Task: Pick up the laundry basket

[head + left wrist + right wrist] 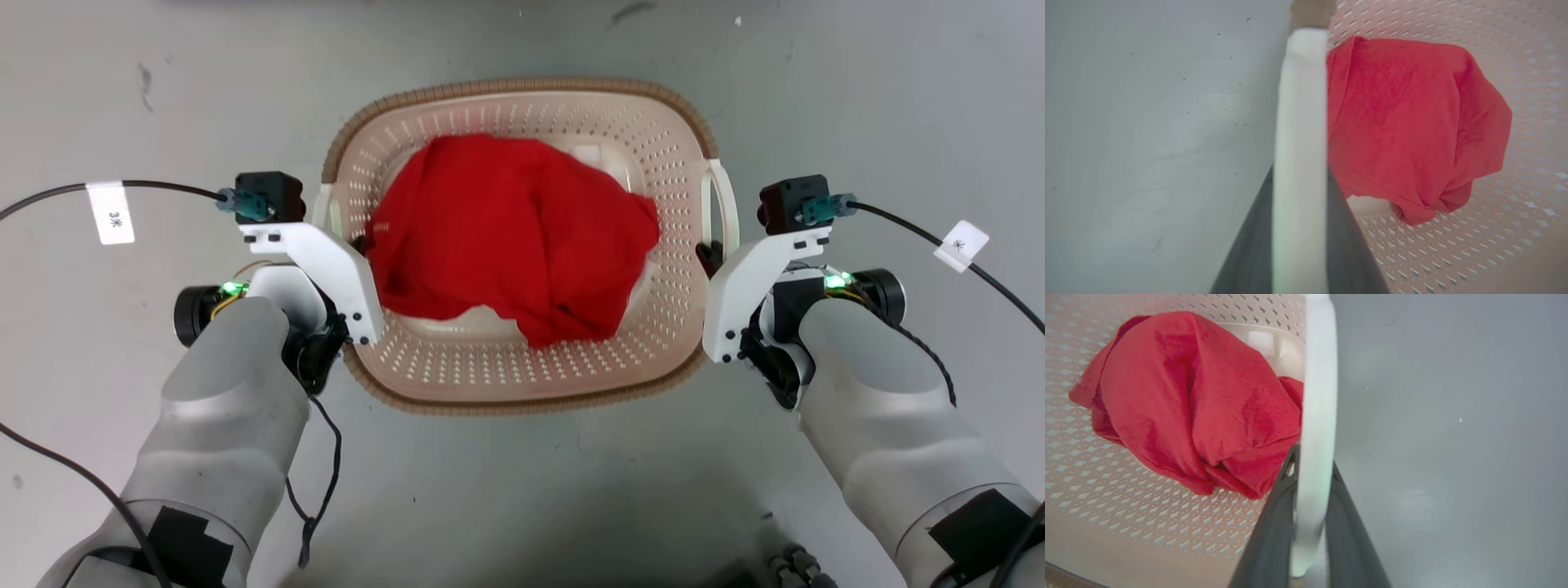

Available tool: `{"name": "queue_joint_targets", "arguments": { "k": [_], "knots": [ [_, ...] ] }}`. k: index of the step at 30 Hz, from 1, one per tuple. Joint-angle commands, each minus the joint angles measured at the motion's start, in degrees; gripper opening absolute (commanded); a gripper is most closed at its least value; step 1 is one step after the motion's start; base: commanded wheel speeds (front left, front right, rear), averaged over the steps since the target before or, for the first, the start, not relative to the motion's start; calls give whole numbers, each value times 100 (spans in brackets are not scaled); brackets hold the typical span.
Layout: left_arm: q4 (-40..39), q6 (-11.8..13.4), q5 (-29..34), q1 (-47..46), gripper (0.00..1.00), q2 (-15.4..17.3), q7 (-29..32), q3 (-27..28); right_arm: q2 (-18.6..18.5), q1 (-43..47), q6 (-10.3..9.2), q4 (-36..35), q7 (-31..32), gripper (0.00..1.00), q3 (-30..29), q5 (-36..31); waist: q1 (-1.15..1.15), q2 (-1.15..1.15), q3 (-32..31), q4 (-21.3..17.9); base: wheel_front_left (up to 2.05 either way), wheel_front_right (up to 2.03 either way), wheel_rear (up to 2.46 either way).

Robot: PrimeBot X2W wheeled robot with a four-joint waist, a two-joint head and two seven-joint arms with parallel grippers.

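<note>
nearest are the robot's 2 pale grey forearms, the left forearm point(229, 392) and the right forearm point(882, 384). both reach forward and down over the grey floor point(522, 490), with their wrists turned inward toward each other.

between them sits the rounded-rectangular cream-pink perforated plastic laundry basket point(506, 367). its long axis runs across the robot from left to right, so 1 short end faces each arm and neither arm looks nearer than the other.

the dark left fingers point(1245, 253) lie on either side of the white left side handle point(1300, 143), which runs lengthwise between them. they look pressed onto it. the dark right fingers point(1265, 539) hold the white right side handle point(1316, 416) the same way, 1 finger inside the bar and 1 outside.

that matched hold at both ends is what a lift depends on. i'd judge both arms need to rise together, or the basket will tip.

further in, a crumpled red cloth point(514, 237) lies heaped in the basket. beyond it the brown woven-look rim point(522, 84) curves round the far side.
</note>
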Motion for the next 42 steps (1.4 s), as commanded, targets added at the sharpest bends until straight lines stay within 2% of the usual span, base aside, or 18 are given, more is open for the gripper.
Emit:
{"name": "queue_joint_targets", "arguments": {
  "k": [1, 12, 13, 14, 16, 27, 42],
  "knots": [
    [-36, -74, -115, 44, 0, -200, 117, -102, 160, 53, 78, -37, 90, 0, 110, 79, 0, 0, -268, 11, 0, 0, 0],
    [47, -80, -817, 337, 0, -276, 960, -332, 115, 268, 79, -113, 1226, 0, 429, 670, 0, 0, -1444, -1, 0, 0, 0],
    [59, -80, -891, 386, 0, -281, 1077, -351, 105, 308, 79, -119, 1370, 0, 457, 736, 0, 0, -1580, 3, 0, 0, 0],
    [73, -81, -1076, 472, 0, -274, 1363, -397, 46, 385, 79, -146, 1785, 0, 533, 928, 0, 0, -1947, 22, 0, 0, 0],
    [68, -81, -1184, 534, 0, -277, 1540, -438, 4, 448, 79, -156, 2030, 0, 571, 1042, 0, 0, -2192, 43, 0, 0, 0],
    [-17, -83, -1737, 830, 0, -270, 2408, -607, -137, 595, 79, 17, 3103, 0, 641, 1528, 0, 0, -3357, 182, 0, 0, 0],
    [135, -87, -2045, 981, 0, -216, 2853, -765, -117, 607, 78, 346, 3697, 0, 612, 1678, 0, 0, -4337, 274, 0, 0, 0]
  ]
}}
